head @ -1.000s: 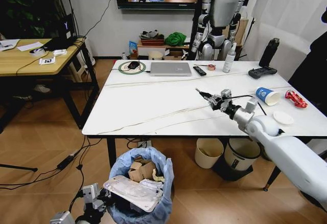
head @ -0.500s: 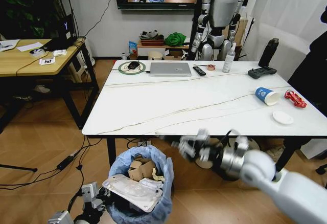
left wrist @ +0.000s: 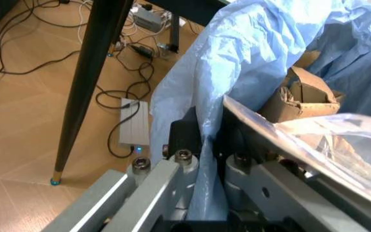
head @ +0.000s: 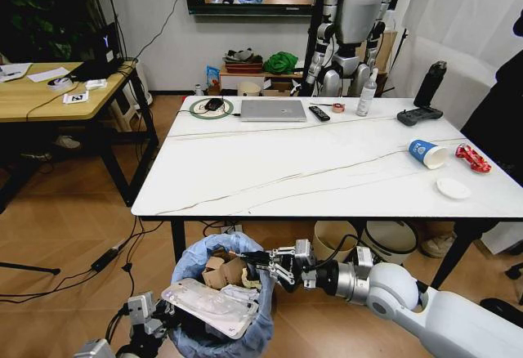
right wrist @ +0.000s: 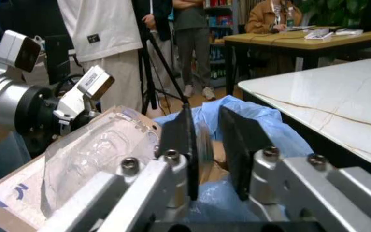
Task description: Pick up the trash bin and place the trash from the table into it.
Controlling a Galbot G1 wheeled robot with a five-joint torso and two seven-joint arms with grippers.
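The trash bin point(head: 196, 264), lined with a crinkled light-blue bag, is at the bottom of the head view, below the table's point(head: 286, 170) front edge. My left gripper point(head: 159, 319) is shut on its rim, pinching the bag point(left wrist: 250, 43). Brown cardboard point(head: 225, 274) and a clear flat tray point(head: 211, 307) lie in it. My right gripper point(head: 265, 264) hovers at the bin's right rim, opening slightly around a thin pale piece seen edge-on point(right wrist: 202, 145). A blue cup point(head: 427, 153), a red wrapper point(head: 472, 158) and a white disc point(head: 452, 188) lie on the table's right end.
A laptop point(head: 272, 110), remote point(head: 319, 114), black bottle point(head: 430, 83) and controller point(head: 419, 115) sit along the table's far side. A cream bucket point(head: 335, 243) and a white bin point(head: 392, 243) stand under it. A wooden desk point(head: 49, 88) is at the left; cables cross the floor.
My right arm came off the table top, moved past the front edge and swung left to the bin's rim. The left gripper and the bin have stayed put.
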